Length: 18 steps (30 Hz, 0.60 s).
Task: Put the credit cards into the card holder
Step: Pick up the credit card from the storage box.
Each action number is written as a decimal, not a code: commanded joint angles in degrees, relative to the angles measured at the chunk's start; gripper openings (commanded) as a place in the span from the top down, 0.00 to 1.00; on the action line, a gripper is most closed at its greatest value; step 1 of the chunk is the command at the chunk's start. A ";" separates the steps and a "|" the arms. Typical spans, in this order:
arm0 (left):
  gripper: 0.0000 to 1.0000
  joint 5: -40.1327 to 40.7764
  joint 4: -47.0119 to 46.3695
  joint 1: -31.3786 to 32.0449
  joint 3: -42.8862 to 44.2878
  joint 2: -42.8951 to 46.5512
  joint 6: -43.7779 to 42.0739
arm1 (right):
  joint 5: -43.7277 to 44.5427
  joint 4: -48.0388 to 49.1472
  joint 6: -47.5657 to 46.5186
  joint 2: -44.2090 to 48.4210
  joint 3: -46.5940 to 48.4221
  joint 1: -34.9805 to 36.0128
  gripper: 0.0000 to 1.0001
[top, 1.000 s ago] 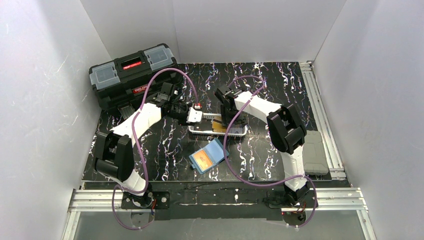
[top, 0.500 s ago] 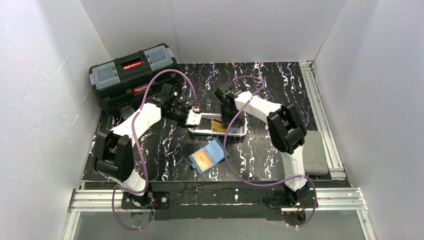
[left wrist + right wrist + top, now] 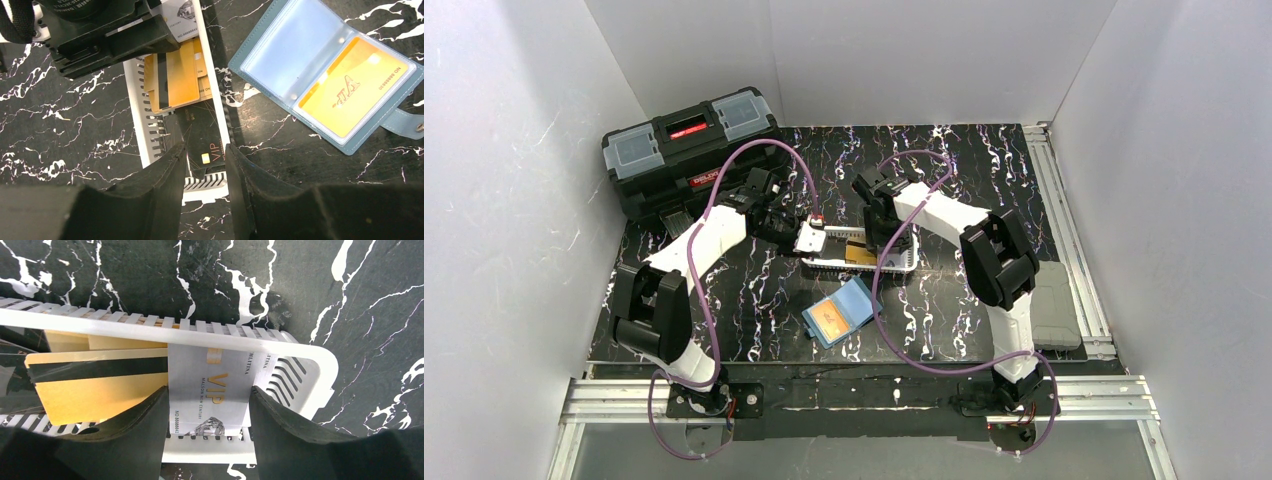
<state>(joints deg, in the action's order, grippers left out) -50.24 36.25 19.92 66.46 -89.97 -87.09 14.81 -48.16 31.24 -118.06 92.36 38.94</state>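
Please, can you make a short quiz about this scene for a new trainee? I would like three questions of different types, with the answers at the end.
1. True or false: the card holder lies open, outside the white basket.
2. Which colour is the sleeved card inside it? A black, B orange, C pale.
3. Fill in: the right tool has one finger on each side of the ____ VIP card.
Key: 1 true; 2 B; 3 pale.

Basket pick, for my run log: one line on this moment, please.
left jaws astride black card, grip unclear | right jaws shut on pale card over basket | holder open, orange card sleeved
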 commanded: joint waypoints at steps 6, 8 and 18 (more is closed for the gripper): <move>0.68 -3.21 4.68 0.38 2.62 1.50 -2.82 | 0.37 1.00 -0.49 4.29 -1.49 0.38 0.38; 0.68 -3.21 5.50 0.39 2.74 1.43 -3.46 | 0.27 1.11 -0.49 4.14 -1.59 0.43 0.30; 0.68 -3.46 7.48 0.81 3.39 0.80 -5.08 | -0.02 2.18 -0.47 3.43 -1.99 0.41 0.28</move>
<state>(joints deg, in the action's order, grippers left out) -50.63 40.95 20.16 67.64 -90.00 -90.70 14.81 -46.65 31.07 -116.62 90.94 39.13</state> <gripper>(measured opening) 0.321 0.728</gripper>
